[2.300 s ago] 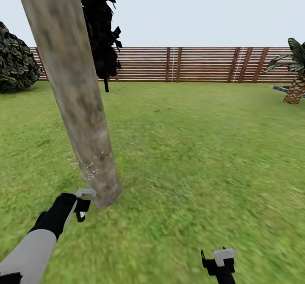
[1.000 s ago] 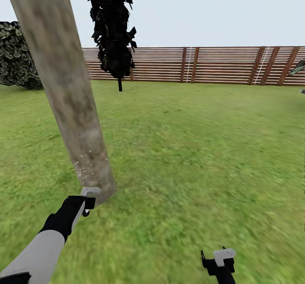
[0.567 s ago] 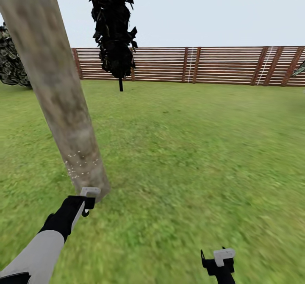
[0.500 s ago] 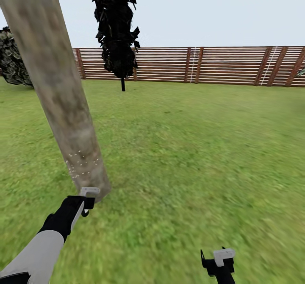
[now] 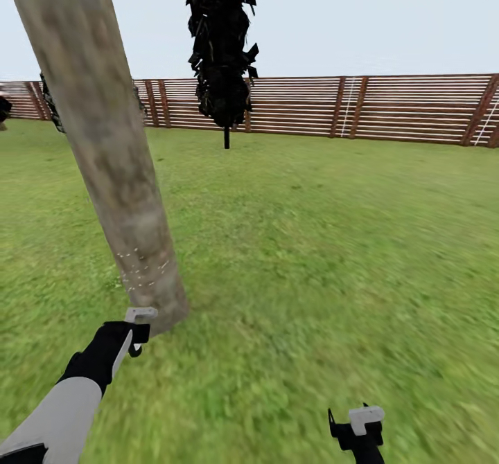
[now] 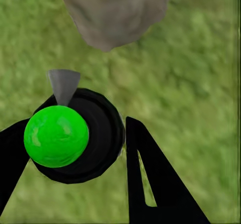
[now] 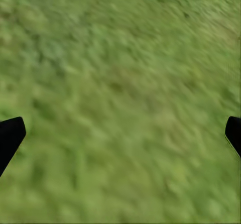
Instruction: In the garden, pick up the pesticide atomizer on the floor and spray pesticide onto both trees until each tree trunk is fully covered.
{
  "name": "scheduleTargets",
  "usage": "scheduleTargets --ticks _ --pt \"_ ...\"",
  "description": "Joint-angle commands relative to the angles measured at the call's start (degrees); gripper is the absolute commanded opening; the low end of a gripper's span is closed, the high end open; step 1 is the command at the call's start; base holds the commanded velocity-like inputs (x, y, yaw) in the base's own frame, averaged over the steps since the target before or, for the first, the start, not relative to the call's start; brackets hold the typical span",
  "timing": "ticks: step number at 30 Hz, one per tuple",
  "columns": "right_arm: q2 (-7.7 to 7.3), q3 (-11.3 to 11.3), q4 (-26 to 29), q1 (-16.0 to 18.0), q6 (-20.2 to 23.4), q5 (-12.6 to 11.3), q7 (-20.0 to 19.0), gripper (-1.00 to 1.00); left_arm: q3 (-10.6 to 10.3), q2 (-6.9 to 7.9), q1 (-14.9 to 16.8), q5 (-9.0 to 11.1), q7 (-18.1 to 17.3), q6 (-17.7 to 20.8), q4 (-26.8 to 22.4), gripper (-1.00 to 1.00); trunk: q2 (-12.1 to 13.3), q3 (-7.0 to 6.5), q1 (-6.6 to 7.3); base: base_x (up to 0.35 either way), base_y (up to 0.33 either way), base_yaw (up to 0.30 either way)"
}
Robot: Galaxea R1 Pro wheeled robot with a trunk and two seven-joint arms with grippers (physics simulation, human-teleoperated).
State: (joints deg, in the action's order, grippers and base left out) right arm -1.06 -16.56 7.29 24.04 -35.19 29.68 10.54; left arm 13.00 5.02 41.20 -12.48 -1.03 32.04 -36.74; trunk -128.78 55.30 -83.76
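From the head camera, your left pincer [image 5: 138, 325] sits low beside the foot of the tree trunk [image 5: 114, 152], which leans up out of the garden lawn [image 5: 326, 242]. A patch of pale specks, probably spray, marks the trunk just above its base; the bark higher up looks bare. To cover it, I would sweep the nozzle slowly upward and work round the trunk, keeping it aimed at the bark rather than the grass. Your right pincer [image 5: 357, 431] hangs low over the lawn, well apart from the trunk.

On the left wrist camera, the pincer's dark fingers [image 6: 150, 184] are clamped on the pesticide atomizer [image 6: 75, 136], its bright green top facing the lens and its grey nozzle [image 6: 64, 85] pointing toward the trunk's base [image 6: 113, 13]. Hold that grip steady while you tilt.

On the right wrist camera, the two fingertips [image 7: 10, 136] stand wide apart over grass, holding nothing.
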Motion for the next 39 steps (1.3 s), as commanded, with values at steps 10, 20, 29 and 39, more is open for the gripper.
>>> scheduleTargets --ticks 10,20,29,39 --pt "0.00 -0.23 -0.08 0.04 -0.14 0.57 0.36 1.00 -0.07 -0.09 0.03 -0.62 -0.20 0.22 -0.35 -1.00 -0.02 0.05 -0.01 0.199 -0.231 0.097" --pt "-0.03 -0.23 -0.08 0.04 -0.14 0.53 0.36 1.00 0.31 0.35 0.04 -0.62 -0.12 0.28 -0.38 -1.00 -0.02 0.05 -0.01 0.153 -0.242 0.009" --pt "0.00 -0.23 -0.08 0.04 -0.14 0.53 0.36 1.00 0.11 1.89 0.02 -0.62 -0.11 0.32 0.12 -1.00 -0.02 0.05 -0.01 -0.087 -0.263 0.023" --pt "-0.05 -0.26 -0.01 0.04 -0.14 0.47 0.36 1.00 0.35 1.59 0.04 -0.09 -0.10 0.61 -0.30 -1.00 -0.02 0.05 -0.01 -0.129 -0.109 0.262"
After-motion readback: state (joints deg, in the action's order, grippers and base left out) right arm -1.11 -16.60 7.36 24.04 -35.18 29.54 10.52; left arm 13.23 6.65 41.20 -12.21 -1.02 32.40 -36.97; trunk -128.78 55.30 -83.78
